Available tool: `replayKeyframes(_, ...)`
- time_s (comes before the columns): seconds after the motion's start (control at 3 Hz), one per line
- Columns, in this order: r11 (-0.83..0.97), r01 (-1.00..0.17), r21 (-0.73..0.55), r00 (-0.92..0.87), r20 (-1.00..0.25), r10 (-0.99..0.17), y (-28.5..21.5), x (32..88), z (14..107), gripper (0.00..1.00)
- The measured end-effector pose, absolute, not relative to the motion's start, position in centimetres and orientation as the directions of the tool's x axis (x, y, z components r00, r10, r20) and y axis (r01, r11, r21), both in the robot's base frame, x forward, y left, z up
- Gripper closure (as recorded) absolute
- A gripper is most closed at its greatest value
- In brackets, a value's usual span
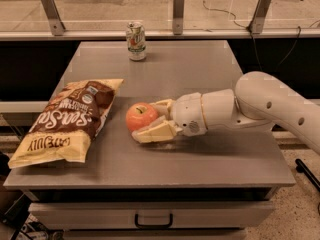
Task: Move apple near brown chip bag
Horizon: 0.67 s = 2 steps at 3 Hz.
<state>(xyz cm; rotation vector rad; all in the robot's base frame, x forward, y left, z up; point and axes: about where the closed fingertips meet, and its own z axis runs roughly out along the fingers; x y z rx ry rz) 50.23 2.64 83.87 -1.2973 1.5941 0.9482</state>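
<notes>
1. gripper [150,120]: low over the middle of the worktop [200,69], its two pale fingers [157,132] open on either side of the apple [140,116].
2. apple: just right of the brown chip bag [67,119], close but not touching it.
3. brown chip bag: lying flat at the left edge.
4. soda can [135,41]: upright at the far edge, well apart.
5. arm [260,101]: reaching in from the right.

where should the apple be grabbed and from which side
Grip the apple across its round middle, stem pointing up, coming in level from the side away from the brown chip bag, which crowds the other side. The gripper is there, open around it front and back.
</notes>
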Motion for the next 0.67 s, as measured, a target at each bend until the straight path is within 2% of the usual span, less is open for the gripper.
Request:
replayKeyframes(0.33,0.170,-0.985,0.042,-0.098,-0.935,-0.340,2.85,50.15,83.91,0.12)
replayKeyframes(0.67,0.167,-0.985,0.041,-0.097,-0.935,-0.341,3.02,50.08,83.94,0.00)
